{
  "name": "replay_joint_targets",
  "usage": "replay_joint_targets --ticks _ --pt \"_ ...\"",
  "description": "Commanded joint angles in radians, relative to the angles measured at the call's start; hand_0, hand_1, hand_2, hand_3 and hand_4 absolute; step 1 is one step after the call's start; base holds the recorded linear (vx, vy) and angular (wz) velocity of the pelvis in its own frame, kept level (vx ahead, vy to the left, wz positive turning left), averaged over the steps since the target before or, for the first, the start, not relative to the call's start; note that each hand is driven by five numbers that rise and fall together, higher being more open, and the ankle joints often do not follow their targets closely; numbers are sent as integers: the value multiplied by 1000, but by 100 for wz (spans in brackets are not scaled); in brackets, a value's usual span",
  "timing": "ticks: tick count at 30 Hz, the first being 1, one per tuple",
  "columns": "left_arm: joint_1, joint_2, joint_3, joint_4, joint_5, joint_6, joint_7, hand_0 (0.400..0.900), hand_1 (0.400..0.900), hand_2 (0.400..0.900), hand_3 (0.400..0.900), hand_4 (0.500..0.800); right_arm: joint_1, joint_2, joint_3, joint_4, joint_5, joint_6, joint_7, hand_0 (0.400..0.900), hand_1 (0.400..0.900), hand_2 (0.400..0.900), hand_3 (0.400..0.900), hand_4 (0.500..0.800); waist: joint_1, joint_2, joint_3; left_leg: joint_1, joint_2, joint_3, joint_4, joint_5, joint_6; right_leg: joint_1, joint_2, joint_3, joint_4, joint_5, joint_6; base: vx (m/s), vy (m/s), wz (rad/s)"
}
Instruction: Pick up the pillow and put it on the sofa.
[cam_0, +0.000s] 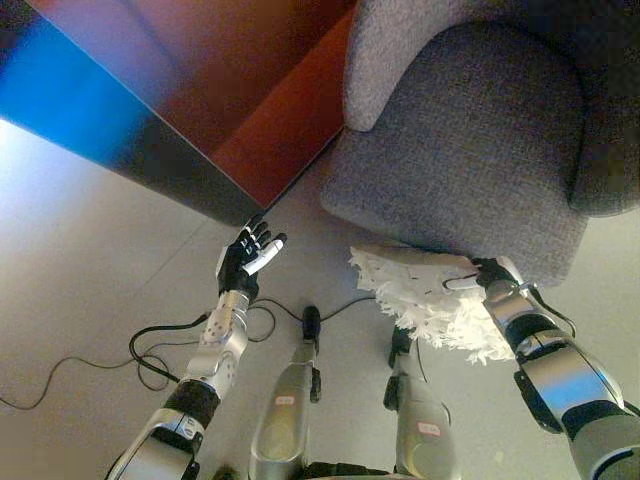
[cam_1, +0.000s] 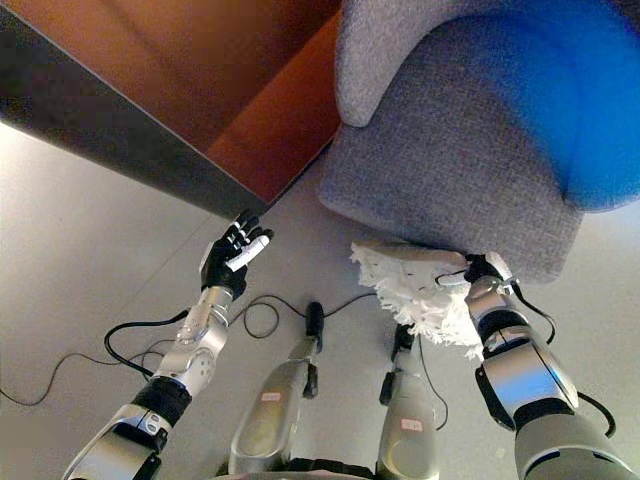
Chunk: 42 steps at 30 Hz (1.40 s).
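The grey sofa (cam_0: 470, 130) fills the scene from 12 to 3 o'clock, its seat cushion bulging toward me and its front edge overhanging the pale floor (cam_0: 90, 240). At 11 o'clock a dark red-brown wall panel (cam_0: 240, 80) runs diagonally, its black lower edge ending close to the sofa's left corner. The white shaggy pillow (cam_0: 425, 295) is at about 4 o'clock, just below the sofa's front edge, its upper side touching or nearly touching the cushion; I cannot tell which. That overhanging edge stands between the pillow and the seat. My right hand (cam_0: 488, 275) is open at the pillow's right end, fingers spread, not gripping it. My left hand (cam_0: 247, 258) is raised at 8 o'clock, well apart from the pillow, fingers straight and spread, holding nothing, close beneath the panel's dark edge.
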<state>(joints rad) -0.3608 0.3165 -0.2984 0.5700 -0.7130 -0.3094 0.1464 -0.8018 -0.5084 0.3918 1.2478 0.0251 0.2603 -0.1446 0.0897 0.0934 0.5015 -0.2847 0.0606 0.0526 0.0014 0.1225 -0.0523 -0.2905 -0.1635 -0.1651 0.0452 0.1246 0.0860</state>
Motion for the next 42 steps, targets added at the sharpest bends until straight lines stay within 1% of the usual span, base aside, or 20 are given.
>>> replay_joint_targets --ticks 1,3,8,9,18,26,29,32,36,39,42 --pt "-51 50 -10 -137 1 -103 13 900 900 900 900 800 -112 -99 74 29 -41 22 -9 900 900 900 900 800 29 -18 19 -81 32 -81 146 -68 -34 -105 -133 46 124 11 96 0 0 0" --pt "-51 49 -13 -134 -1 -112 12 900 900 900 900 800 -117 -99 75 30 -44 29 -10 900 900 900 900 800 29 -17 19 -93 31 -80 150 -66 -34 -115 -132 46 126 12 96 0 0 0" --pt "-58 44 -15 -141 6 -110 18 900 900 900 900 800 -130 -100 82 32 -46 29 -4 900 900 900 900 800 30 -17 19 -108 29 -80 150 -63 -33 -130 -131 46 124 16 95 0 0 0" --pt "-58 45 -18 -143 5 -110 19 900 900 900 900 800 -133 -100 83 30 -43 26 -12 400 400 400 400 500 29 -17 19 -111 28 -80 153 -64 -32 -134 -131 47 125 16 95 0 0 0" --pt "-53 51 -12 -155 0 -113 16 900 900 900 900 800 -127 -107 77 18 -36 18 -19 400 400 400 400 500 30 -18 19 -115 27 -80 156 -66 -32 -138 -132 45 126 18 95 0 0 0" --pt "-59 52 -10 -151 -4 -108 15 900 900 900 900 800 -139 -112 81 20 -32 29 -11 400 400 400 400 500 31 -19 19 -105 29 -76 155 -64 -33 -128 -134 39 126 18 95 0 0 0" --pt "-56 52 -9 -154 -7 -106 17 900 900 900 900 800 -133 -116 79 15 -26 19 -12 400 400 400 400 500 31 -20 19 -95 31 -75 150 -64 -32 -117 -133 36 122 17 93 0 0 0" --pt "-45 47 -2 -147 -14 -105 12 900 900 900 900 800 -112 -113 71 0 -14 -5 -22 400 400 400 400 500 29 -25 19 -63 30 -75 142 -68 -33 -86 -132 36 117 12 92 -1 43 0" --pt "-30 41 15 -122 -13 -93 6 900 900 900 900 800 -67 -105 45 -41 -8 -32 -28 400 400 400 400 500 26 -39 19 4 31 -68 128 -74 -35 -18 -136 30 104 7 94 1 10 0" --pt "-16 37 32 -102 -3 -67 3 900 900 900 900 800 -30 -98 31 -77 -7 -43 -32 400 400 400 400 500 27 -55 15 71 35 -60 112 -79 -39 52 -137 22 85 3 98 48 -3 1" --pt "14 29 40 -81 9 -45 3 900 900 900 900 800 14 -95 21 -127 -13 -46 -29 400 400 400 400 500 26 -70 -22 123 45 -52 87 -80 -44 109 -135 15 57 0 101 95 2 0"
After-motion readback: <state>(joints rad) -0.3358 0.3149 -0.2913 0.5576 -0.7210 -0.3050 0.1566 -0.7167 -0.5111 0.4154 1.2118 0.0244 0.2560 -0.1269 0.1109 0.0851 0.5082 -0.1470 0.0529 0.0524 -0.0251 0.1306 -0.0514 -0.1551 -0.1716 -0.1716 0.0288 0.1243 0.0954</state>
